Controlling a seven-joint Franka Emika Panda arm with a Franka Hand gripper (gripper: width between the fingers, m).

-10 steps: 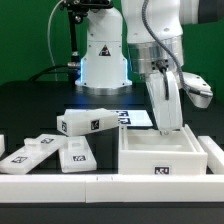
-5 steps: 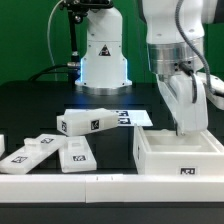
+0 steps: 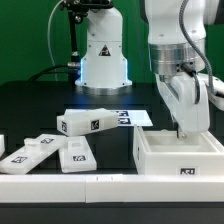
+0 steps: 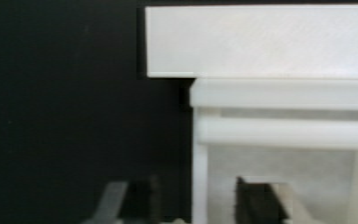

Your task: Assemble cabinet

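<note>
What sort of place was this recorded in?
Probably a robotics lab bench: a black table holds the partly built cabinet, tagged loose panels and the marker board, with a robot arm working over it.

The exterior camera is sitting low, almost at table height, looking over the white rail (image 3: 60, 182) along the bottom of the frame and across the black table (image 3: 40, 100) toward the robot base (image 3: 103, 55), taking in the whole workspace from some way off. The wrist camera is pointing down past the gripper (image 4: 197, 200), very close in. Both views are sharing the gripper and one wall of the open cabinet box (image 3: 185, 160).
</note>
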